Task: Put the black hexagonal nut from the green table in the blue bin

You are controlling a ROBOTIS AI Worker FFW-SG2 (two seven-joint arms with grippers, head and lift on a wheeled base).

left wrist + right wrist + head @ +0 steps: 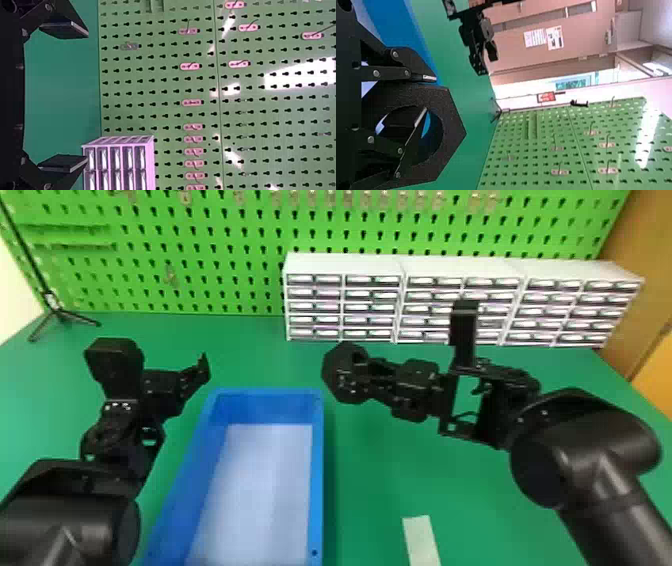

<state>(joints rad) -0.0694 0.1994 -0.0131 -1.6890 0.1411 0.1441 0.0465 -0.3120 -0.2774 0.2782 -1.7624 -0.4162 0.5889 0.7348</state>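
In the head view, my right gripper [370, 374] is shut on the rim of the black hexagonal nut [345, 390], just right of the blue bin's [317, 470] far right corner. The right wrist view has my right gripper [429, 95] with one finger inside the hole of the nut [453, 132] and the other along its outer edge. Left of the bin's far end stands my left gripper [172, 386], partly behind its own wrist parts. Seen from its wrist, the left gripper [85, 97] is open, its two fingers wide apart with nothing between them.
White drawer cabinets [345, 265] line the back right of the green table [390, 470], before a green pegboard [200, 250]. A pale strip [421, 540] lies near the front, right of the bin. A black tripod stand [57, 312] is at the back left.
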